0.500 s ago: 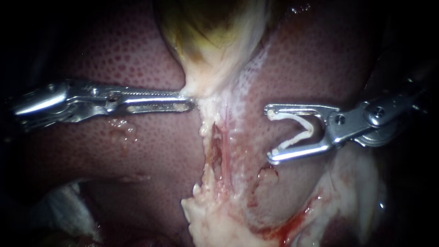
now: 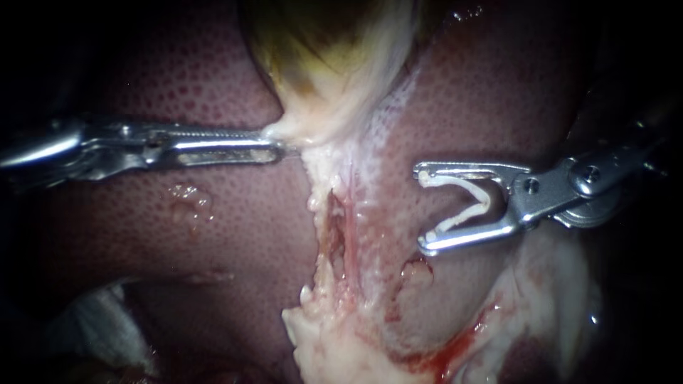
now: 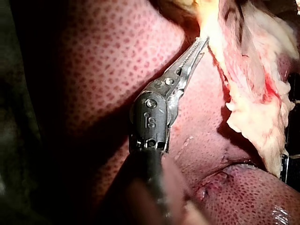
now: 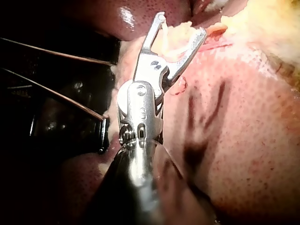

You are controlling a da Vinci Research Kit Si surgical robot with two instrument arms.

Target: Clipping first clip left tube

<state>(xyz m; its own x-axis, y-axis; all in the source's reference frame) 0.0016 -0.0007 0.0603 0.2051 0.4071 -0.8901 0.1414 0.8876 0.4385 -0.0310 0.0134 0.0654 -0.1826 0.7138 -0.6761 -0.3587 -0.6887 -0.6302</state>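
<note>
My right instrument (image 2: 421, 209) holds a white clip (image 2: 485, 205) between its spread jaws, both jaws touching it. The clip's open mouth faces the tube (image 2: 349, 220) from the tube's right, near it but apart. Above the tube and to its left, my left instrument (image 2: 281, 148) has its jaws clamped on the pale lower end of the gallbladder (image 2: 327, 64); the liver (image 2: 213, 235) lies on both sides of the tube

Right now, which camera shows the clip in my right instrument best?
The endoscope view: the clip lies side-on, an open white V held between the right instrument's jaws, standing out against the liver. The right wrist view shows it from behind, pale against pale tissue. The left wrist view misses it.
</note>
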